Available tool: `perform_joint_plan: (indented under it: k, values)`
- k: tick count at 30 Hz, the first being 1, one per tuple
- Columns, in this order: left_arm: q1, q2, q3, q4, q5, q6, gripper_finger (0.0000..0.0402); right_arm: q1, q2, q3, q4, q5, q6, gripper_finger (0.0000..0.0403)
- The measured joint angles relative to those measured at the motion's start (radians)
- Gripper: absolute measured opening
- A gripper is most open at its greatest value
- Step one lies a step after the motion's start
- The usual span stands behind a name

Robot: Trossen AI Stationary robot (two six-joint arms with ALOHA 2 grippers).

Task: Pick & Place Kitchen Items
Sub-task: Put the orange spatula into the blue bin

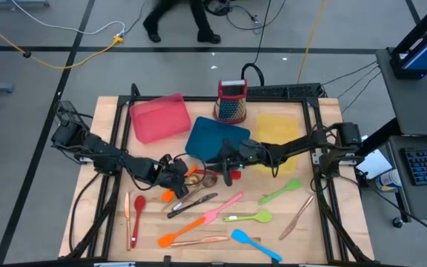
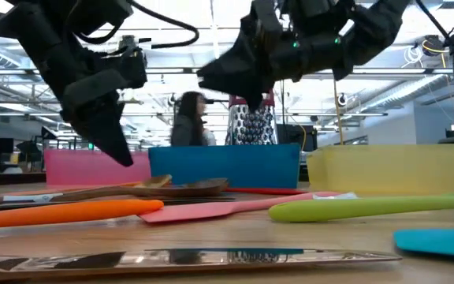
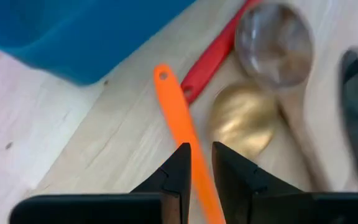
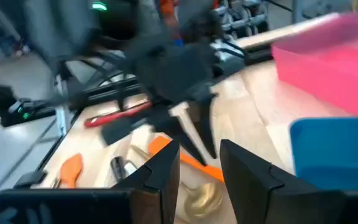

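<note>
An orange utensil point(image 3: 178, 118) with a slim handle lies beside the blue tray point(image 1: 217, 137), among a red handle point(image 3: 219, 53), a gold spoon point(image 3: 241, 121) and a steel spoon point(image 3: 275, 43). My left gripper point(image 1: 176, 179) is part open above it, pointing steeply down. My right gripper point(image 4: 197, 152) hangs open and empty above the table, close to the blue tray's near edge, facing the left gripper point(image 4: 194, 134). In the low view it point(image 2: 219, 79) is well above the table. My left gripper hovers over the orange utensil's handle point(image 3: 199, 177), not yet holding it, well back from the end with the hole point(image 3: 161, 74). The fingers come slanting down from the table's left and hover above the handle.
Pink tray point(image 1: 159, 117), yellow tray point(image 1: 276, 130) and a grater point(image 1: 232, 100) stand at the back. Several utensils lie along the near half: red spoon point(image 1: 138, 208), pink spatula point(image 1: 224, 208), green spatulas point(image 1: 280, 193), blue spatula point(image 1: 254, 243), copper knife point(image 1: 296, 216). A person's legs point(image 1: 176, 22) are beyond the table.
</note>
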Motion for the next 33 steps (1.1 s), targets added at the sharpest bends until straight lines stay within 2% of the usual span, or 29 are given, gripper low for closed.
perform_joint_plan:
  k: [4,9,13,19,25,33]
  values:
    - [0.0,0.0,0.0,-0.045,-0.006,-0.019,0.0101,0.011,-0.012,0.0,0.011,0.001,-0.069,0.0131]
    - [-0.023,0.0,0.0,-0.022,-0.104,-0.068,0.0152,0.011,-0.011,0.0,0.006,0.001,-0.072,0.016]
    - [-0.055,0.006,0.0,-0.016,-0.129,-0.116,0.0174,0.009,-0.01,0.0,-0.003,0.002,-0.072,0.0173]
    - [-0.098,0.111,0.0,0.037,-0.193,-0.153,0.017,0.009,-0.01,0.0,0.001,0.001,-0.087,0.0175]
    - [-0.116,0.245,0.003,0.043,-0.241,-0.254,0.0153,0.009,-0.01,0.0,0.004,0.001,-0.086,0.0172]
    - [-0.106,0.31,0.004,0.057,-0.31,-0.31,0.0152,0.009,-0.01,0.0,0.007,0.001,-0.086,0.0172]
